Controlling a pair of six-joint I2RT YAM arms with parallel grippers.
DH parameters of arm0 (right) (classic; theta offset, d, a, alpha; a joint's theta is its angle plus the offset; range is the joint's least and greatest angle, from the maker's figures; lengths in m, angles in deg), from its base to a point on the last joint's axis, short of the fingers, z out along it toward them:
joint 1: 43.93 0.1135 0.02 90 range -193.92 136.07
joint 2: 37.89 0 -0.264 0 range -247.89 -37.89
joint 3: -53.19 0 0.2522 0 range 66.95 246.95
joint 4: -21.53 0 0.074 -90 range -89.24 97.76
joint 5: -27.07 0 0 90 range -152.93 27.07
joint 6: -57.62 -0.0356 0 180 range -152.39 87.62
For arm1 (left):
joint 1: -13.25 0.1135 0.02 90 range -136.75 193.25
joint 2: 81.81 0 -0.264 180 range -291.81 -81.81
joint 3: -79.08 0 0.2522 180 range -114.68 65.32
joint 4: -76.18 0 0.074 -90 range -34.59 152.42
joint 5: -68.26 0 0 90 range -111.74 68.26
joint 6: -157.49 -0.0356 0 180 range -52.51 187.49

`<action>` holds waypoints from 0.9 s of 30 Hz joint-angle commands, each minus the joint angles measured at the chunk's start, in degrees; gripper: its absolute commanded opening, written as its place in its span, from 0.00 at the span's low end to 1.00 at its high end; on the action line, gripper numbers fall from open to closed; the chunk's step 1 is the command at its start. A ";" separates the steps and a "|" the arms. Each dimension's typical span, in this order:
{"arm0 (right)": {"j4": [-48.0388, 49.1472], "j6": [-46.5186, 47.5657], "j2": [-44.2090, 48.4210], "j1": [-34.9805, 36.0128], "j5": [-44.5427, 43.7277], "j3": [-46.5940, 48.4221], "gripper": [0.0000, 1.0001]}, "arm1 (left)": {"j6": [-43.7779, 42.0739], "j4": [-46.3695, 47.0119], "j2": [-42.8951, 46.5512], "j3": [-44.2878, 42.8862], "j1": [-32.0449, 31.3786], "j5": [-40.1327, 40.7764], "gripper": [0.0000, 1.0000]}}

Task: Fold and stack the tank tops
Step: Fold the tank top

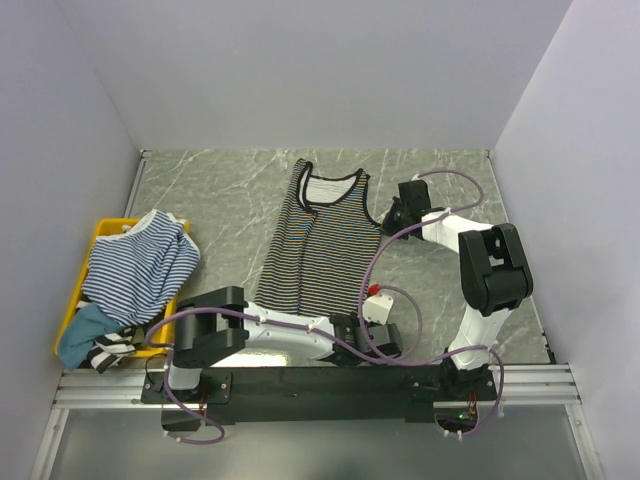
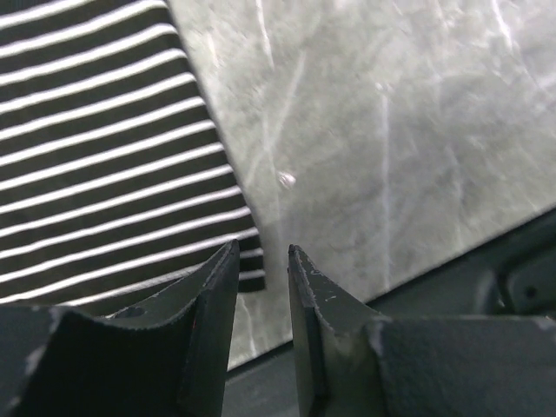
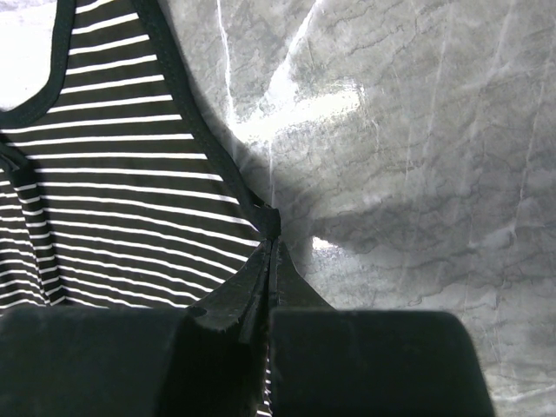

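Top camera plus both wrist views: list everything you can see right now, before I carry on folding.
black-and-white tank top: one, black with white stripes and black trim, lying flat mid-table.
blue-and-white tank top: one, blue and white stripes, heaped on the tray.
teal cloth: one, teal, at the tray's near end, partly under the blue-and-white tank top.
tray: one, yellow, at the table's left edge.
table: one, grey marble pattern.
left gripper: one, black, open and empty, beside the near hem corner of the black-and-white tank top.
right gripper: one, black, shut, apparently pinching that top's armhole trim on the right arm's side.
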 commanded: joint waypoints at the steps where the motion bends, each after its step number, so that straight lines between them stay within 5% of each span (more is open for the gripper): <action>1: 0.66 0.83 1.99 -0.52 -0.34 1.63 0.00 | -0.61 -4.27 -1.20 -4.24 -0.85 6.71 0.36; 21: 1.01 0.75 1.46 -0.61 0.01 1.28 0.00 | 0.63 -10.70 -6.39 -9.08 -3.05 10.24 0.35; 27: 0.93 0.66 1.64 -0.61 -0.25 1.28 0.00 | 0.71 -11.05 -6.30 -9.17 -3.75 10.95 0.15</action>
